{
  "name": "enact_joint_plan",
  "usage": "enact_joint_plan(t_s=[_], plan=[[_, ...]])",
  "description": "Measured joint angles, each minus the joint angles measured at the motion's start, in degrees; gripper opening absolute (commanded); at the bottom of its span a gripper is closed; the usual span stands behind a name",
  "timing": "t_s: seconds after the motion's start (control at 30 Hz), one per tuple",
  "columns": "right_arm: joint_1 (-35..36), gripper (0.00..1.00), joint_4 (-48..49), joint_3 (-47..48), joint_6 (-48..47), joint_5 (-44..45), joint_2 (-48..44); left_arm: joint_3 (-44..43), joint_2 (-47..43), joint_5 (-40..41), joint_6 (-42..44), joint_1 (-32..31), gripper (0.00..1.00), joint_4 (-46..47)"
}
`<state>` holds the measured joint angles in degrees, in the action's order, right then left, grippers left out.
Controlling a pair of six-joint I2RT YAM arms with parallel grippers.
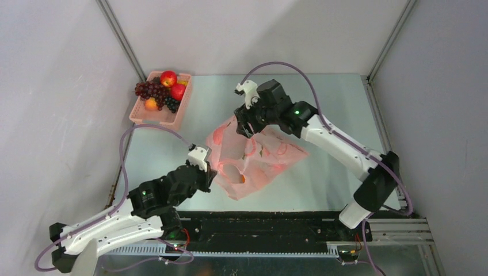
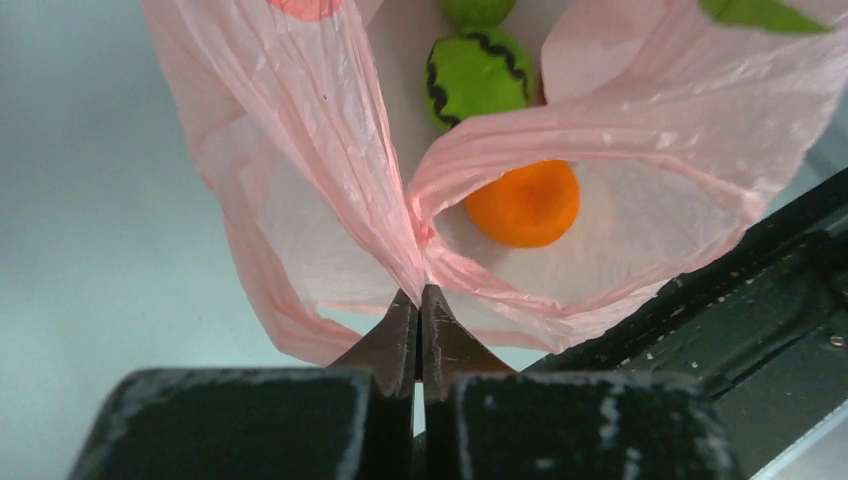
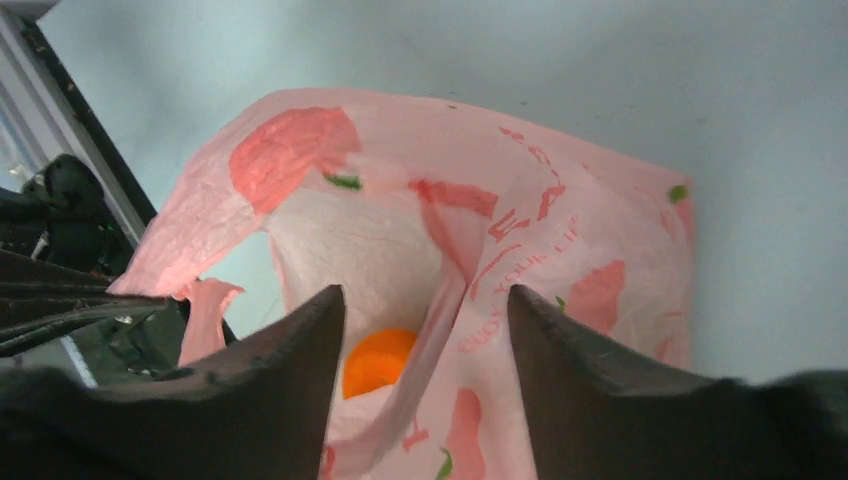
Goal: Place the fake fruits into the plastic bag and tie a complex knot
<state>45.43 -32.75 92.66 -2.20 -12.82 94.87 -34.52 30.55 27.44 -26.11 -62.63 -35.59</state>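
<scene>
The pink plastic bag [image 1: 262, 155] lies in the middle of the table with its mouth toward the near edge. My left gripper [image 1: 214, 172] is shut on a bunched part of the bag's rim [image 2: 420, 290]. An orange [image 2: 525, 203] lies inside the mouth, and a green fruit with a dark wavy line [image 2: 478, 75] lies deeper in. My right gripper [image 1: 244, 123] is open over the bag's far end. In the right wrist view its fingers [image 3: 425, 300] straddle a fold of the bag [image 3: 560, 250], with the orange [image 3: 378, 362] below. I cannot tell whether they touch it.
A pink lattice basket [image 1: 178, 112] stands at the back left. It holds red apples [image 1: 168, 78], a dark grape bunch [image 1: 151, 89] and an orange [image 1: 151, 104]. A black rail [image 1: 259, 224] runs along the near edge, close to the bag's mouth. Walls close in the sides.
</scene>
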Motion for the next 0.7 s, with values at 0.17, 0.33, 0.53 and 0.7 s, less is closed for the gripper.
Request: enact_joint_plan(t_s=[0.17,0.33,0.53,0.7], plan=[[0.2,0.83,-3.7,-0.6,3.3,4.9,-9.7,-6.3,3.0,-6.1,7.2,4.1,0.00,1.9],[8.8,0.83,-3.7,-6.5,5.3,12.2,-24.3,-8.0,4.1,-9.6,12.3,7.0,0.00,3.1],[32.1,0.78,-0.2,-12.9,5.1,22.2,-32.5,-8.0,4.9,-11.5,16.3,8.9,0.00,3.3],[43.3,0.68,3.2,-14.3,3.9,31.0,-24.8,-7.9,3.7,-11.8,17.4,11.1,0.00,4.2]])
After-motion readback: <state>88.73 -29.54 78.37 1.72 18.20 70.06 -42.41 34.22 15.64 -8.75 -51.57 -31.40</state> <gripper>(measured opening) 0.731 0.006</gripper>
